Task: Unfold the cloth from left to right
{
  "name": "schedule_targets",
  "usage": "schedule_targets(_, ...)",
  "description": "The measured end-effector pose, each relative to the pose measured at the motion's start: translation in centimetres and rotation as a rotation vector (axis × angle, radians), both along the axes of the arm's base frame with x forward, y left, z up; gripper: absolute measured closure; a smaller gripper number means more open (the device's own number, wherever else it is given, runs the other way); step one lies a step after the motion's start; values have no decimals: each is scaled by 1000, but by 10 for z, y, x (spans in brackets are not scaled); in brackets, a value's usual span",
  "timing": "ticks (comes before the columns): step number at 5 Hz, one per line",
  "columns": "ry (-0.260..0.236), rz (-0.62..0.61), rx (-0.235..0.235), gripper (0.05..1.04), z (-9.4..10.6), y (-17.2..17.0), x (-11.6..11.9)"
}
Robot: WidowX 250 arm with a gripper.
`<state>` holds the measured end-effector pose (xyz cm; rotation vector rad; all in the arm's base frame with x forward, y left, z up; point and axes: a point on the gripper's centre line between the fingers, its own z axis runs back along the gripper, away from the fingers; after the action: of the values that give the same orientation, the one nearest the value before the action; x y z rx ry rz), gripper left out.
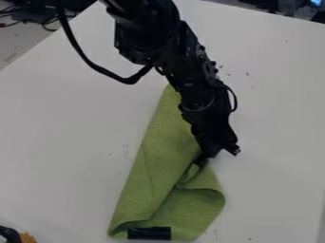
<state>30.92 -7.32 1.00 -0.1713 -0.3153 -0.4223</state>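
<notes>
The green cloth lies folded on the white table, a long strip that is narrow at the top and wider toward the bottom. Its right part is creased, with a raised fold and a curled edge at the lower right. A black patch shows at its bottom edge. From the top, the arm comes down over the cloth's upper right side. The black gripper is low at the cloth's right edge, its tip against the raised fold, where contact hides the detail.
The white table extends on both sides of the cloth. A black and orange object is at the bottom left corner. Dark cables lie beyond the table at the upper left, and a black hose loops from the arm.
</notes>
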Motion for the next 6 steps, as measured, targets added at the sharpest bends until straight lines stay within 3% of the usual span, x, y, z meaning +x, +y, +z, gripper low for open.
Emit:
schedule_targets(1,16,-7,57,1024,11,-3,-4)
schedule_targets(2,-42,12,123,1026,45,-12,2)
schedule_targets(3,-83,31,170,1026,65,-32,12)
schedule_targets(4,-124,46,154,1028,73,-50,28)
schedule_targets(6,-152,31,30,1029,29,-79,62)
